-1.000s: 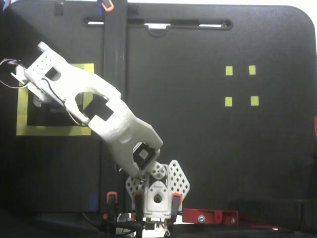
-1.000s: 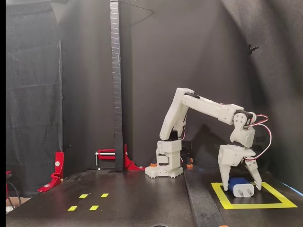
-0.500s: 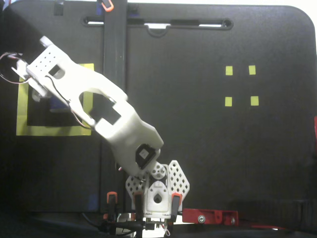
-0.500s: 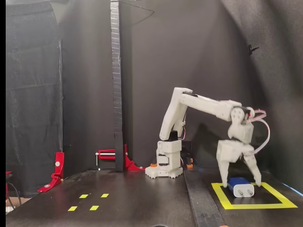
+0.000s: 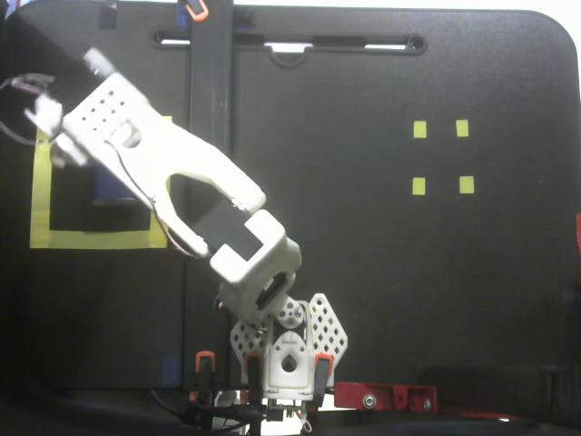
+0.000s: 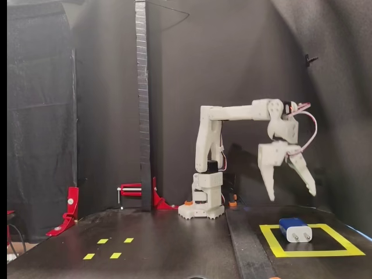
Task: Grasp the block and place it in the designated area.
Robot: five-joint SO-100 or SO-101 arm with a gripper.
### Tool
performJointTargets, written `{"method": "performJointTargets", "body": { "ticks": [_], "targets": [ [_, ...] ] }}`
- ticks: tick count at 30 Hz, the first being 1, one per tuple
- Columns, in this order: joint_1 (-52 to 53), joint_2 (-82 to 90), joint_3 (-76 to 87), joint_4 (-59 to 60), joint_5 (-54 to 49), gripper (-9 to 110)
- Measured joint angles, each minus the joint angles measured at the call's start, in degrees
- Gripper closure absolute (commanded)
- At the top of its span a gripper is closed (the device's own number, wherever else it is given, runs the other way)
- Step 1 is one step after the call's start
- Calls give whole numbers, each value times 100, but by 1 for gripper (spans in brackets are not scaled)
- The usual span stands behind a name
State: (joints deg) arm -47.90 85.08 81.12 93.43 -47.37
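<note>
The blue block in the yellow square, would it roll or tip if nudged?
Probably neither: the block lies flat inside the yellow square. It looks rigid, likely plastic. Its rounded, smooth-looking shell might slip in the open gripper hanging above it.

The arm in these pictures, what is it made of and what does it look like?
The arm looks like white plastic in blocky jointed segments, with dark motor blocks at the joints and a perforated white base with orange tabs. Thin red and white wires loop near the wrist. The gripper has two long pointed white fingers.
</note>
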Motion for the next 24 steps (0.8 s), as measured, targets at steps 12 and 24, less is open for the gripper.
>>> {"method": "performJointTargets", "body": {
  "ticks": [12,24],
  "targets": [
    [0,9,-26,18,-35,81],
    [44,9,-26,35,-35,101]
  ]
}}
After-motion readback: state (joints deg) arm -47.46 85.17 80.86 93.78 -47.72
